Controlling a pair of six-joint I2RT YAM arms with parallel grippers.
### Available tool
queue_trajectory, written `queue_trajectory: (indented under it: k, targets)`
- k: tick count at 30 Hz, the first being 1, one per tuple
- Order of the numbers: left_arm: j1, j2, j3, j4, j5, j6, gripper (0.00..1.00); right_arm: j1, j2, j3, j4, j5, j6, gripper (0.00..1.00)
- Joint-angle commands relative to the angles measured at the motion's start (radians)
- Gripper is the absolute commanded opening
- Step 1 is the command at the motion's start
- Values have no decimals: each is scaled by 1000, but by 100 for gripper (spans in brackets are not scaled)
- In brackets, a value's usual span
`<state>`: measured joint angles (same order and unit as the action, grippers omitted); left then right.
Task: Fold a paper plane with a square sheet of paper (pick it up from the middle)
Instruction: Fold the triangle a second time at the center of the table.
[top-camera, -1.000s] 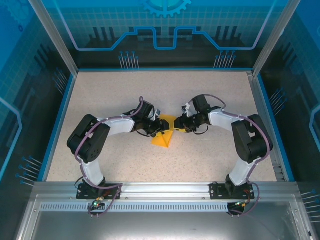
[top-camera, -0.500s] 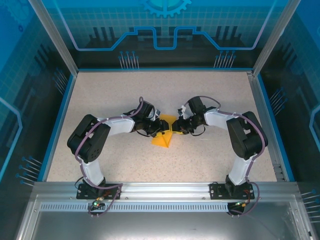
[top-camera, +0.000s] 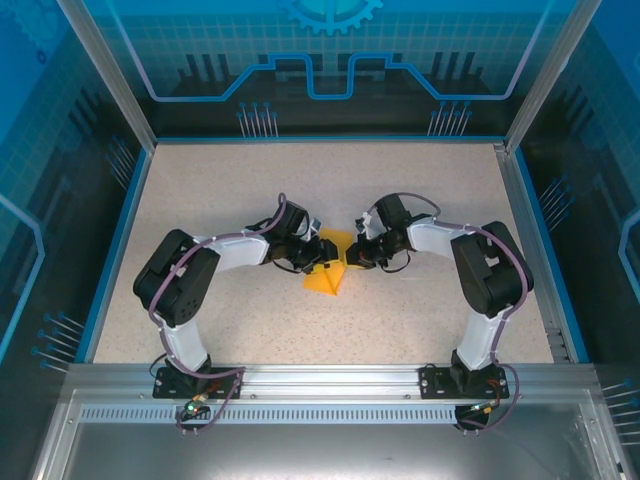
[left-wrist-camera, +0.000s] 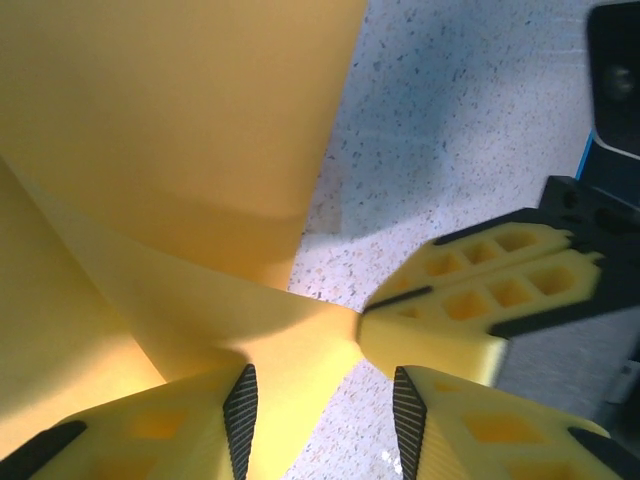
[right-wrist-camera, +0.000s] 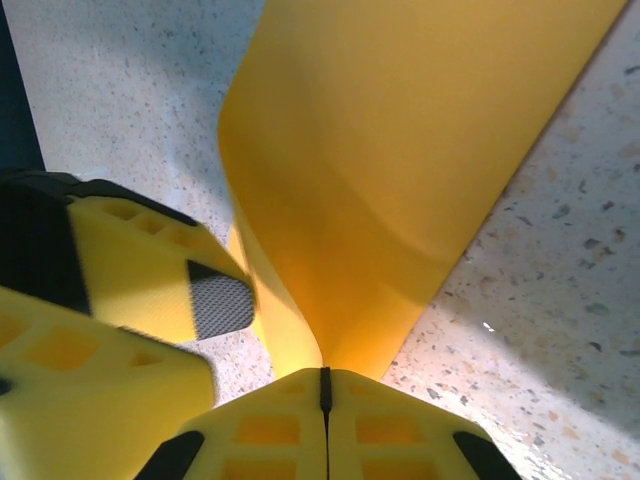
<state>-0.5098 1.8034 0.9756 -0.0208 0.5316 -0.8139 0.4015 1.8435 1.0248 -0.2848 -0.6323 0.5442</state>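
Centrally on the table (top-camera: 430, 190), the part-folded square sheet of paper (top-camera: 328, 276) lay between both arms. The right gripper (right-wrist-camera: 323, 380) pinched a raised flap, fingers pressed together; the left gripper (left-wrist-camera: 322, 402) stood spread beside it. A hard pull could tear or drag the sheet.

A robot lab cell: aluminium frame (top-camera: 320, 378), blue printed panels (top-camera: 330, 50), two arms on a speckled table (top-camera: 330, 190).

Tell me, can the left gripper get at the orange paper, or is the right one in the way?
Probably yes. The left gripper stands open with the orange paper reaching between its jaws. The right gripper, shut on the same paper close beside, seems to leave that gap free.
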Motion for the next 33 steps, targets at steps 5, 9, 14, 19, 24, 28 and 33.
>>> queue_trajectory:
  k: [5, 9, 14, 19, 24, 28, 33]
  targets:
    - [-34, -46, 41, -38, 11, -5, 43, 16, 46, 44, -23, 9, -29, 5]
    - [-37, -16, 49, -37, 11, -11, 43, 17, 58, 58, -32, 13, -37, 5]
    - [-39, 21, 64, -51, 10, -12, 42, 17, 79, 75, -43, 11, -49, 5]
    - [-39, 43, 61, -58, 9, -15, 38, 17, 97, 88, -50, 10, -55, 6]
    - [-39, 54, 60, -64, 3, -13, 36, 19, 109, 93, -56, 13, -58, 5]
    - [-39, 62, 60, -70, 1, -12, 36, 19, 118, 98, -59, 15, -61, 6]
    - [-39, 71, 62, -82, -3, -8, 35, 20, 130, 111, -71, 14, -67, 5]
